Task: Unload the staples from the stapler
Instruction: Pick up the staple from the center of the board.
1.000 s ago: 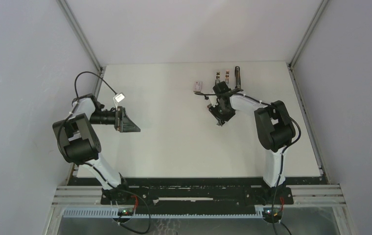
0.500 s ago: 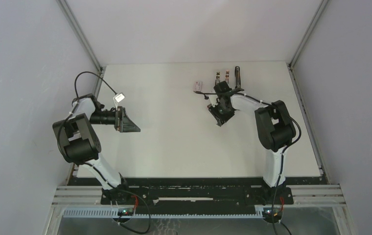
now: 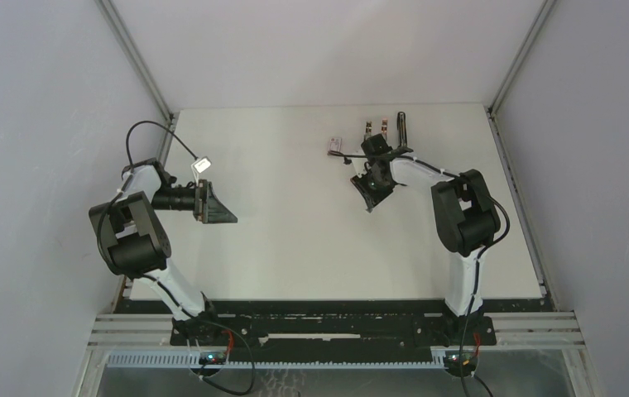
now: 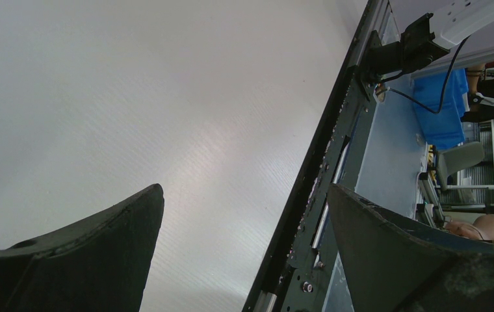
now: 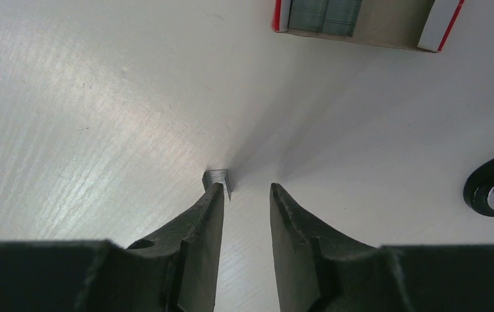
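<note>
Right gripper (image 5: 247,192) narrow beside loose staples (image 5: 217,177); left gripper (image 4: 246,188) wide, empty

Jaws of the right gripper are narrowly apart, with a clear gap between them and nothing clamped. The tips are down at the white table (image 3: 295,248), far centre-right.

The staples are one short silvery strip lying on the table. It touches the tip of the finger on the left of the right wrist view, and one corner reaches into the gap. The other finger is apart from it.

Just beyond, at the top of that view, is an open red-and-white box (image 5: 444,18) with more grey strips packed inside, apart from the loose strip.

The stapler (image 3: 400,126) is black and lies near the far edge of the table, beyond the right gripper and slightly right. Silvery parts lie beside it on its left. It looks swung open, but the detail is too small in the top view. Its rounded black end with a chrome piece shows at the right edge of the right wrist view, apart from the fingers.

Jaws of the left gripper are spread wide and hold nothing. It is held above the left side of the table, well apart from the stapler and staples.
</note>
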